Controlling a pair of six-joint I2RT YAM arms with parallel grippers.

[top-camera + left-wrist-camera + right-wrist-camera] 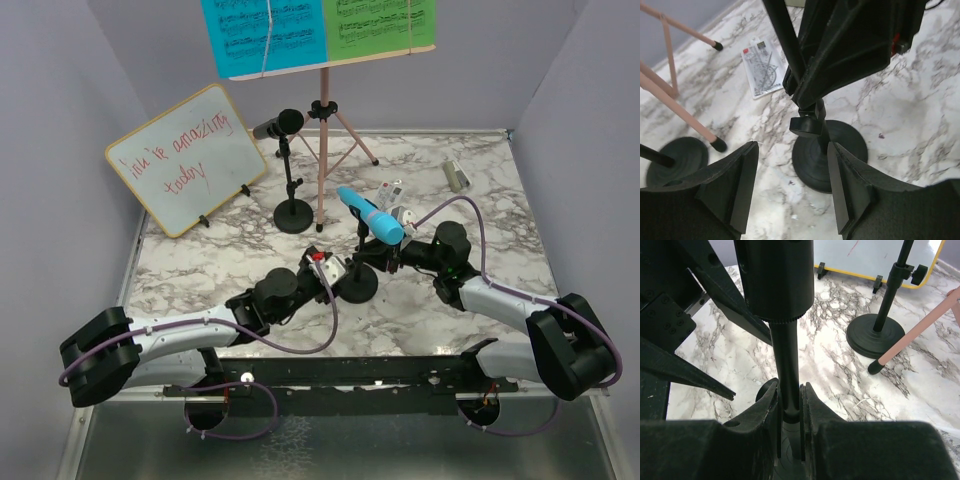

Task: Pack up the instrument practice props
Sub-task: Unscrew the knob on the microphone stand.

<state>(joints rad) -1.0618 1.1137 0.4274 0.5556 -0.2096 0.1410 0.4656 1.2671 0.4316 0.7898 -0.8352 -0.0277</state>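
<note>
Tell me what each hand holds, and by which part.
The right hand grips the near mic stand by its pole, above the base. The left hand is open, holding nothing.

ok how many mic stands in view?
2. The far stand with the black microphone sits by the pink tripod; the near stand, holding the blue microphone, is mid-table, right claw shut on its pole.

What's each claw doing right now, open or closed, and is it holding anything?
Left claw: open, holding nothing.
Right claw: closed on the microphone stand, gripping its pole.
</note>
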